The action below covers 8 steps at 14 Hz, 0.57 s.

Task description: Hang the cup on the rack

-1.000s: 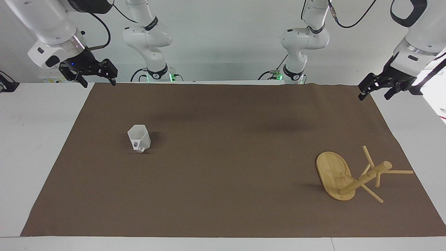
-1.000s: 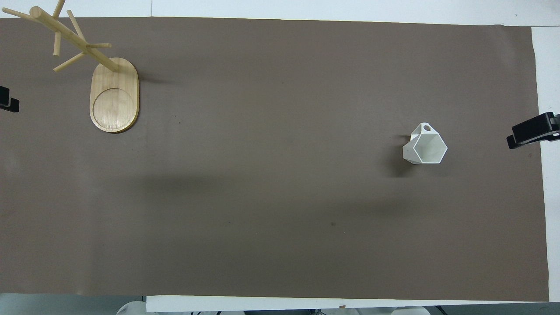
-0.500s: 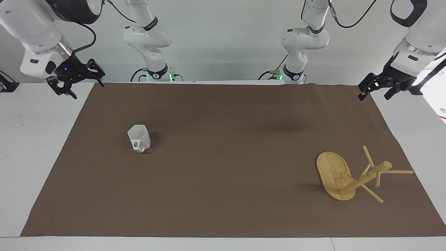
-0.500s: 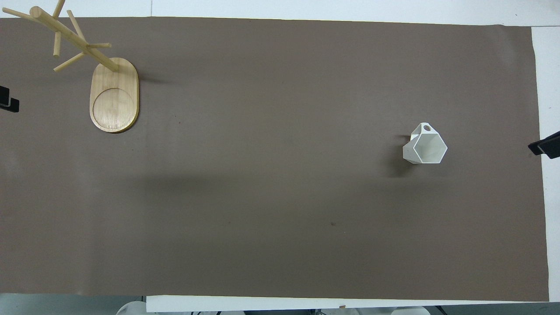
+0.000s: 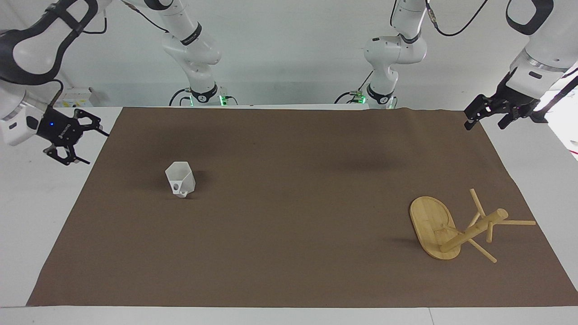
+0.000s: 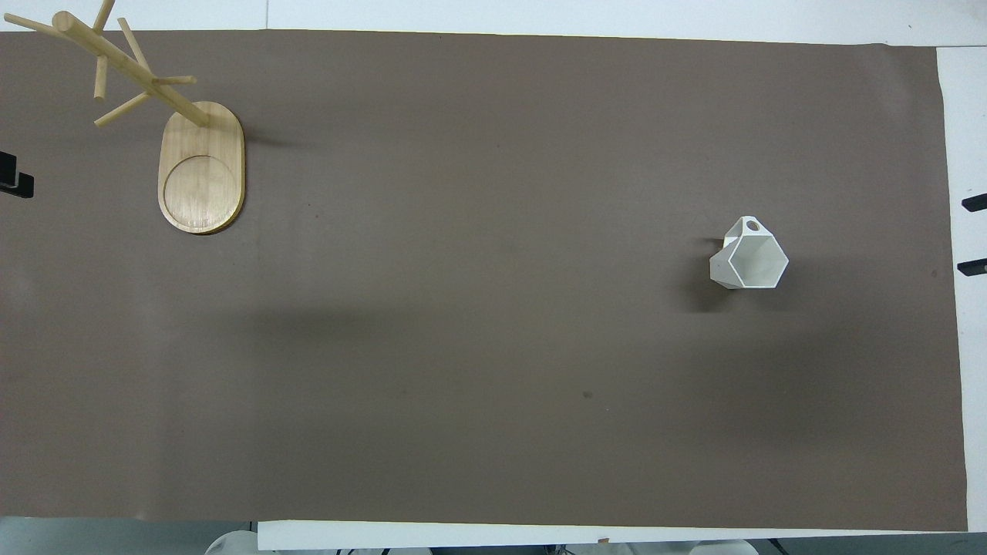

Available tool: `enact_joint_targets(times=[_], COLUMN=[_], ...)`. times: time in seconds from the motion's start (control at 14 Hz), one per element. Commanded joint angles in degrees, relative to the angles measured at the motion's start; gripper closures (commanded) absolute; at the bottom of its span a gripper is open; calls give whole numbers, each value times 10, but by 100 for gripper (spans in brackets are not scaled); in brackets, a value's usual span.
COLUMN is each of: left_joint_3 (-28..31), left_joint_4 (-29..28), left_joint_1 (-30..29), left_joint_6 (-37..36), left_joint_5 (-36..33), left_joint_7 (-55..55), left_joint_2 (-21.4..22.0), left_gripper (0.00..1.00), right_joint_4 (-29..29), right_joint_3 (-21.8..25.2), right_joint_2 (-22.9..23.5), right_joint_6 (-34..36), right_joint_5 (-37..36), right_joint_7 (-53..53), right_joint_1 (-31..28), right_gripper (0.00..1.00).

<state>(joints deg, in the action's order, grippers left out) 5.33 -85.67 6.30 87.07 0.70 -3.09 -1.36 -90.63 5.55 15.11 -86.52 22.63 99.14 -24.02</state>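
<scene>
Compared with the view a second ago, the right pincer [image 5: 76,142] has swung away from the robots' edge of the brown mat [image 5: 289,271] and outward, and now hangs over the bare white worktop [image 5: 36,203] at the right arm's end, roughly level with the cup. Nothing else has moved. This reads as the opening of the approach to the cup, with the hanging itself not yet begun.

Task objects: the small white faceted plastic cup [image 5: 180,179] with a hexagonal rim stands upright on the mat toward the right arm's end, mouth up, its pierced angular handle turned away from the robots. The light bamboo mug rack [image 5: 456,232], with oval base, round post and thin pegs, stands on the mat toward the left arm's end, farther from the robots than the cup and well apart from it; no cup hangs on its pegs.

Arm poses: the right arm folds down and outward, its pincer turned sideways toward the cup with fingers spread wide and holding nothing; in the overhead view only two dark fingertips [image 6: 973,203] show at the frame's edge. The left pincer [image 5: 490,118] waits high at the mat's left-arm end, open and empty; its pose is unchanged.
</scene>
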Motion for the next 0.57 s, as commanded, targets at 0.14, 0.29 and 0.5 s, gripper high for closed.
enact_joint_targets(times=[0.14, 0.29, 0.5], left_joint_3=[-1, -1, -1], left_joint_4=[-16, -16, -16], left_joint_1=[-1, -1, -1], left_joint_6=[2, 2, 3], left_joint_5=[-1, -1, -1], left_joint_7=[-2, -2, -2], left_joint_2=[15, 15, 15], left_gripper=[0, 0, 0], right_joint_4=[-69, -145, -244], right_joint_3=[-9, -9, -9], right_joint_2=[88, 77, 65], right_joint_6=[29, 26, 13], right_joint_5=[169, 208, 281], right_joint_7=[275, 386, 453], right_joint_1=[-68, -67, -68], right_gripper=[0, 0, 0])
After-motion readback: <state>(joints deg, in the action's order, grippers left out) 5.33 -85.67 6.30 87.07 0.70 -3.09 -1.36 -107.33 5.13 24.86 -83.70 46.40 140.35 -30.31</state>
